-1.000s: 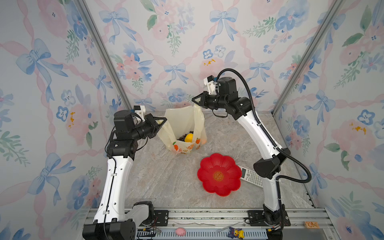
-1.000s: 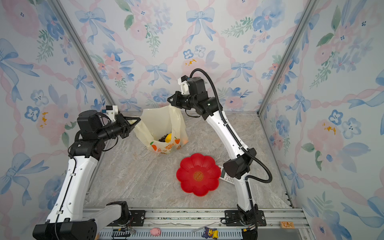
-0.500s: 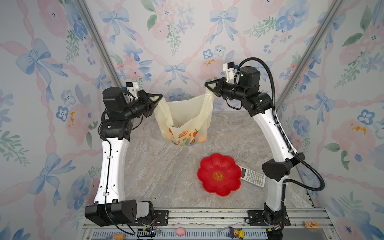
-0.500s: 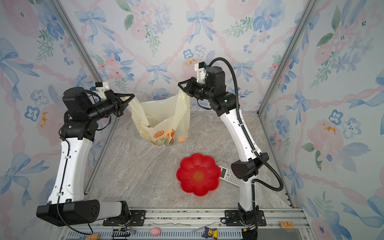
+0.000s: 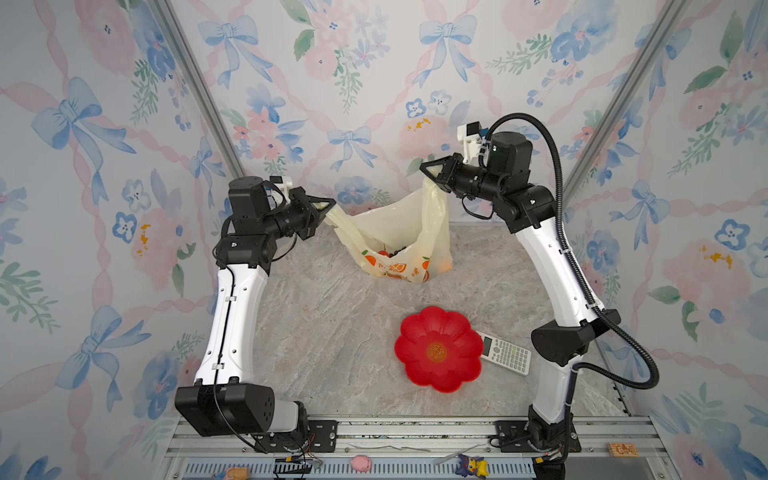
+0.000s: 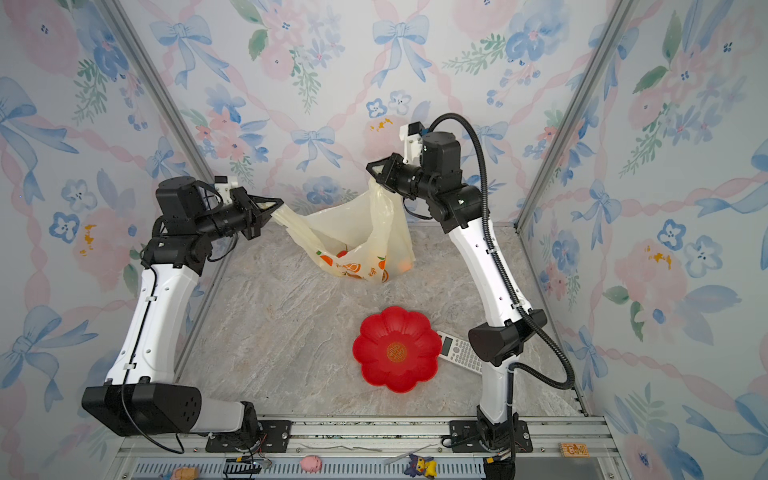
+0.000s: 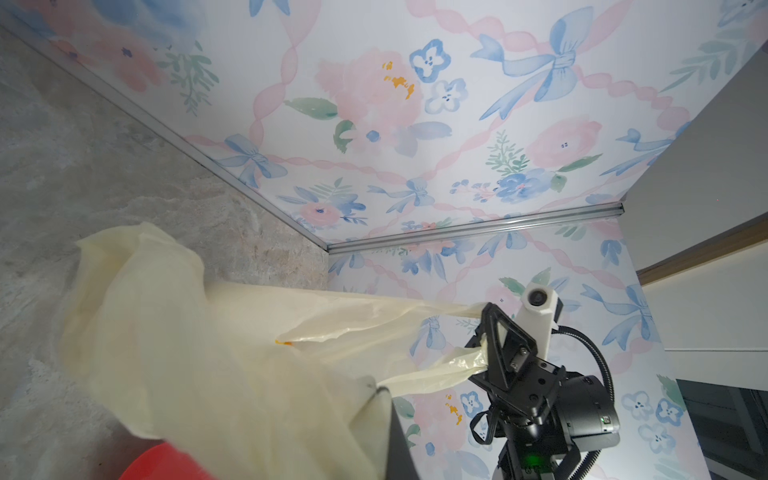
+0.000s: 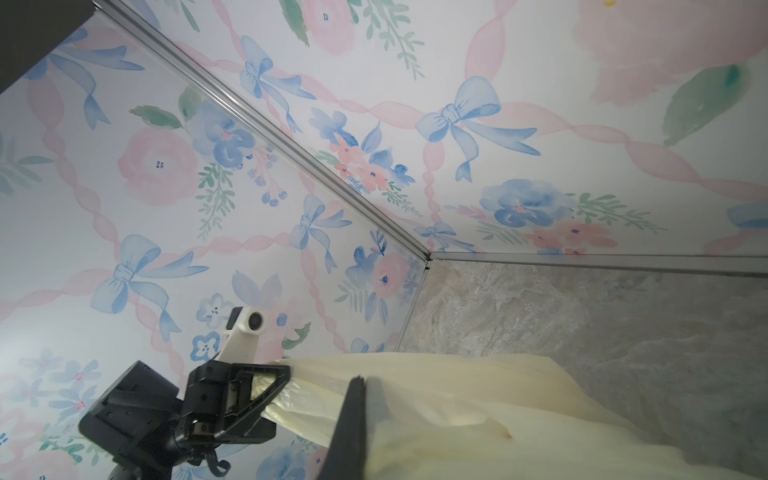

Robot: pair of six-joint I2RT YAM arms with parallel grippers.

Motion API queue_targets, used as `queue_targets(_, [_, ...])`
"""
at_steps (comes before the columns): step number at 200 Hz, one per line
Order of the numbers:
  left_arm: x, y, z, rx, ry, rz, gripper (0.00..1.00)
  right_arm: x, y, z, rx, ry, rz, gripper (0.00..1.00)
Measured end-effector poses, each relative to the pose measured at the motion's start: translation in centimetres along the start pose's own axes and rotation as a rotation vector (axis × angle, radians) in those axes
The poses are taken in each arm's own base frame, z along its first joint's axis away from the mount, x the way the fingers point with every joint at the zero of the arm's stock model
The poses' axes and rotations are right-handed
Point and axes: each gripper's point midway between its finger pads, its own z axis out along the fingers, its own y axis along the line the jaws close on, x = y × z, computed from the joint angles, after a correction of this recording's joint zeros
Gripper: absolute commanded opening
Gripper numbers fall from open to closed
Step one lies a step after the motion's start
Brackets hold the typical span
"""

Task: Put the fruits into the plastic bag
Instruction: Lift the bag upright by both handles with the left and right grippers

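Both my jaws are pinched shut on the handles of the plastic bag (image 5: 399, 230) — my left gripper (image 5: 330, 203) on one, my right gripper (image 5: 424, 167) on the other and held higher.

Nearest in both top views, the red flower-shaped dish (image 5: 415, 338) lies empty on the marbled table (image 5: 332, 332), with a calculator (image 5: 507, 355) just beside it. Farther back, the bag hangs stretched between my grippers, mouth open upward. Inside I can make out a red fruit (image 5: 384, 252) with something dark next to it.

A second ago my grippers were already well above the table, holding the bag; since then I have hoisted it a little higher by its handles. Whether its bottom touches the table, I cannot tell. No fruit lies loose anywhere, so I judge the filling done — this lift tests that the load holds.
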Motion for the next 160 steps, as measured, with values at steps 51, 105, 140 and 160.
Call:
queue_targets(51, [0.2, 0.2, 0.3, -0.014, -0.005, 0.036, 0.0, 1.8, -1.9, 0.3, 0.059, 0.068, 0.016, 0.0])
queue_targets(105, [0.3, 2.1, 1.5, -0.081, -0.006, 0.025, 0.0, 1.6, -0.9, -0.8, 0.066, 0.06, -0.054, 0.0])
queue_targets(140, [0.0, 1.1, 1.4, -0.079, -0.024, 0.06, 0.0, 1.3, -4.0, -2.1, 0.205, 0.074, -0.109, 0.0])
queue_targets(160, [0.2, 1.3, 1.7, -0.092, -0.027, 0.071, 0.0, 1.6, -4.5, -2.9, 0.237, 0.078, -0.126, 0.0])
